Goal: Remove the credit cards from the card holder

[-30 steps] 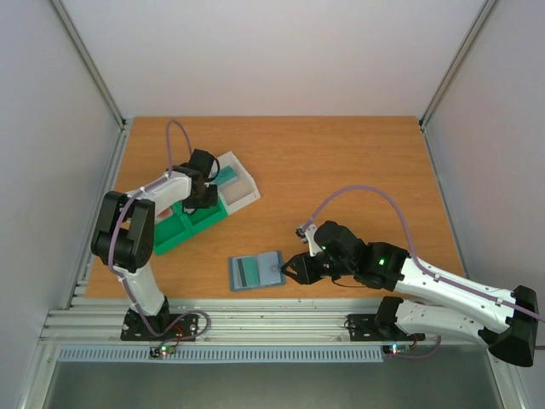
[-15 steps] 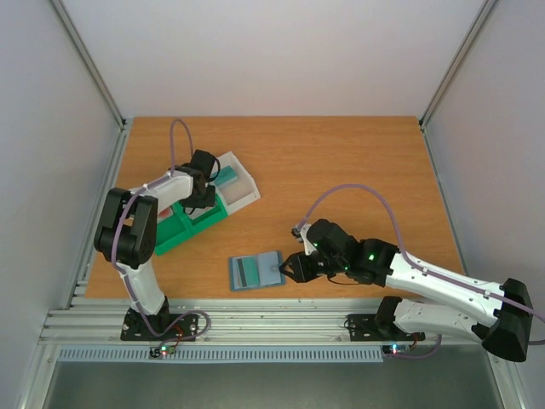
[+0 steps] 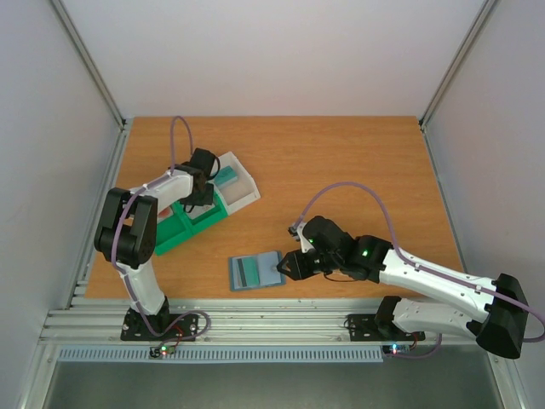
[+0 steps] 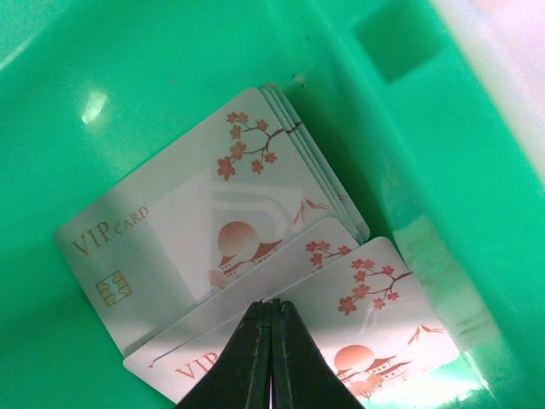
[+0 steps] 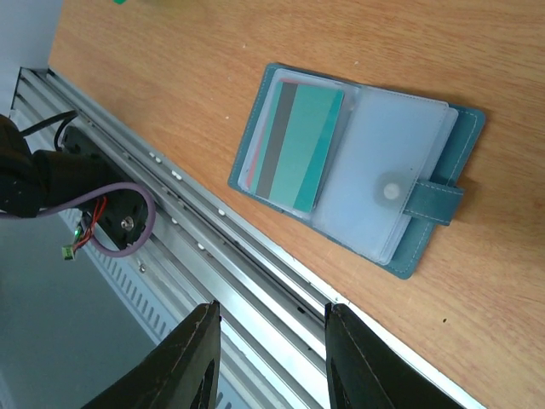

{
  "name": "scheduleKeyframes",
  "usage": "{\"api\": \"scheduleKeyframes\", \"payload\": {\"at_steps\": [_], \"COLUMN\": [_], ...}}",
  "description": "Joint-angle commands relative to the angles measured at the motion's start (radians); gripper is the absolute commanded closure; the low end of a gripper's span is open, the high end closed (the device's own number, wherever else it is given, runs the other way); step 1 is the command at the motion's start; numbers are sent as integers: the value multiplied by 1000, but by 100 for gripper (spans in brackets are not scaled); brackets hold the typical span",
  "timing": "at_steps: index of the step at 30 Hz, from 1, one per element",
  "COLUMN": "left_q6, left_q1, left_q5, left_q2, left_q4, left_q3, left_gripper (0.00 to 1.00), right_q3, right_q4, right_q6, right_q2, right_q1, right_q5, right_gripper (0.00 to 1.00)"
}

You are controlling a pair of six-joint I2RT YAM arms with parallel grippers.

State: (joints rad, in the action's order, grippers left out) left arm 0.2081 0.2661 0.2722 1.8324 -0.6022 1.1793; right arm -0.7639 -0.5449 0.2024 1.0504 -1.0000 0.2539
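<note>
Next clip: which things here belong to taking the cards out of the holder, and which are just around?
Job: credit cards, stacked in the green tray; card holder, open on the table; left pincer, shut over the cards; right pincer, open near the holder.
Just around: green tray holding the cards; teal card in the holder's sleeve.

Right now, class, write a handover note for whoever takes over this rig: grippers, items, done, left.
Left gripper: shut, over the credit cards stacked in the green tray.
Right gripper: open, empty, beside the card holder, which lies open with a teal card in one pocket.
Done: several cards out.
Left: check the holder; a pinkish edge behind the teal card may be another.
</note>
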Motion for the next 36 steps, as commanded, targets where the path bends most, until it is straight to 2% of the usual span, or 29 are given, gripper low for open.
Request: {"api": "scheduleKeyframes", "payload": {"at_steps": [1,9,14,17,25,29,36], "left_q6": [3,96,126,159,315,367,510], "left_q1": [6,12,13,16,52,98,157], "left_q5": [20,-221,-415,-503,-722,-731,-809], "left_q2": [-20,-240,-400,-497,-730,-811,-902], "left_q4": [-2,-49,-63,-71,-59,-51,86], "left_q3": [33,-11,-92,-162,-408,-487,-620], "left_gripper": [97,84,70,66,64,64,64], "right_q3": [-26,-27,-6,4,7,2,-12], "right_q4": [17,25,83,124,240,300,415], "right_q6": [-4,50,101,126,137,143,145], "right_q2": [-14,-7,10,49,202,287,460], "right_q1": [8,8,8,8,1,1,1], "right_q5": [1,1,11,19,62,40,71], "right_gripper": [65,66,66,67,72,73,76]}}
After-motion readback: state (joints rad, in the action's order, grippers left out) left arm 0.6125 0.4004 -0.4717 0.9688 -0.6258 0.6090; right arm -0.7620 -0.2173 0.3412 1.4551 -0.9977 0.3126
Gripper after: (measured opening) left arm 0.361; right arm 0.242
